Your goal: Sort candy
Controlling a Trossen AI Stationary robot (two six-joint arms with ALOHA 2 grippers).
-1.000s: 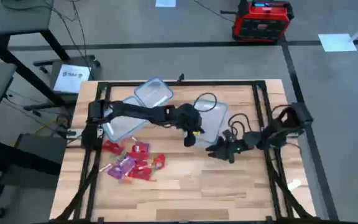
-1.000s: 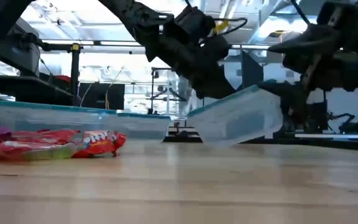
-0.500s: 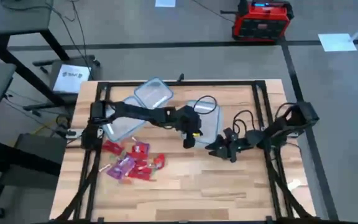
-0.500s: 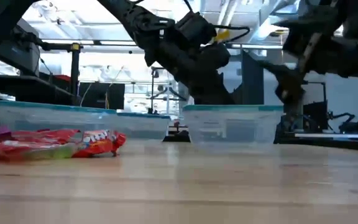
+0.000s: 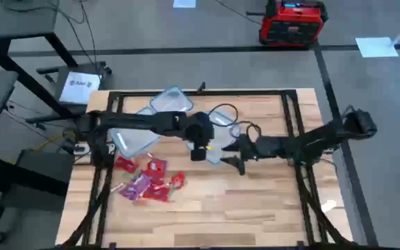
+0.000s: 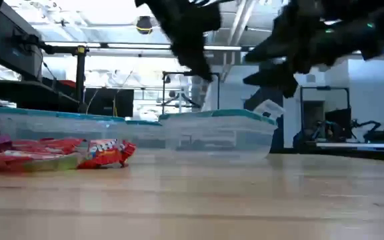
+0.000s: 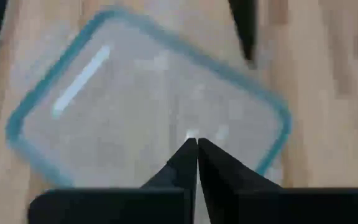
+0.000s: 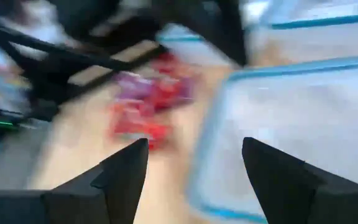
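Note:
The candy (image 5: 146,182), a heap of small red, pink and purple wrapped pieces, lies on the wooden table at the near left; it also shows in the low view (image 6: 59,153) and the right wrist view (image 8: 148,106). A clear tub with a bluish rim (image 5: 218,123) stands flat on its base at the table's middle (image 6: 219,130). My left gripper (image 7: 196,146) is shut and hangs above this tub (image 7: 148,106), clear of it. My right gripper (image 8: 194,158) is open above the tub's near right rim (image 8: 303,124), with nothing between its fingers. In the high view the two grippers (image 5: 196,154) (image 5: 236,161) stand close together.
Two more clear tubs stand at the far left: one (image 5: 171,103) near the far edge, one (image 5: 134,139) under my left arm, just behind the candy. The table's nearest strip and right part are bare wood (image 5: 255,208). A black frame (image 5: 297,104) runs around the table.
The middle tub, tipped up on one edge between the grippers a second ago, has dropped flat onto its base and now stands a little farther left. Both grippers have risen clear of it and gone toward the table's left. The right one has tipped up toward level.

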